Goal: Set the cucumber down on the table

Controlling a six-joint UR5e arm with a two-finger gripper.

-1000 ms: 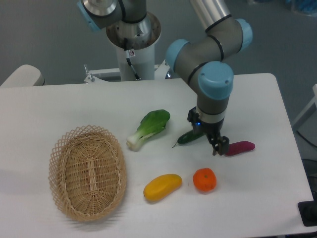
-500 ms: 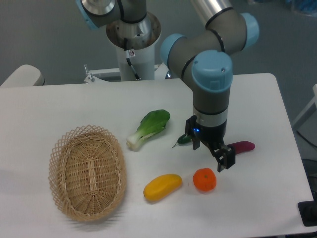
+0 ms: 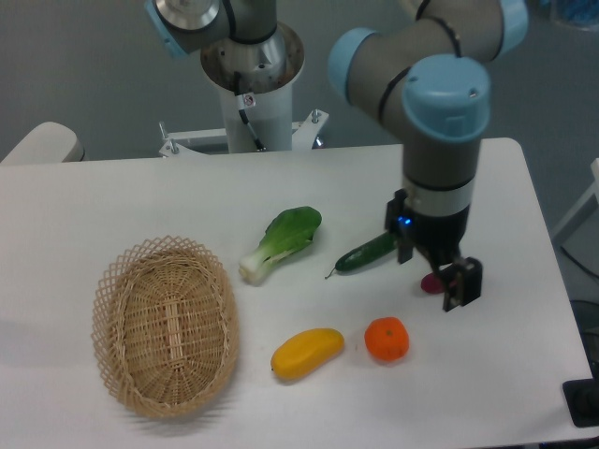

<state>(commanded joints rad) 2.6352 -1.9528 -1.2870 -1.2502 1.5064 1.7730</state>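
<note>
The cucumber (image 3: 366, 254), small, slim and dark green, lies flat on the white table (image 3: 140, 206) near its middle, stem tip pointing left. Nothing holds it. My gripper (image 3: 433, 268) hangs just right of the cucumber, above the table, with its jaws apart and nothing between them. One dark finger (image 3: 462, 284) shows at the lower right, the other (image 3: 405, 245) close to the cucumber's right end.
A bok choy (image 3: 281, 241) lies left of the cucumber. An oval wicker basket (image 3: 164, 323) stands at the front left. A yellow fruit (image 3: 307, 352) and an orange (image 3: 387, 339) lie in front. A purple vegetable (image 3: 430, 283) is mostly hidden behind the gripper.
My gripper has moved right, away from the cucumber, and now covers the purple vegetable. The cucumber is mostly uncovered and lies still on the table.
</note>
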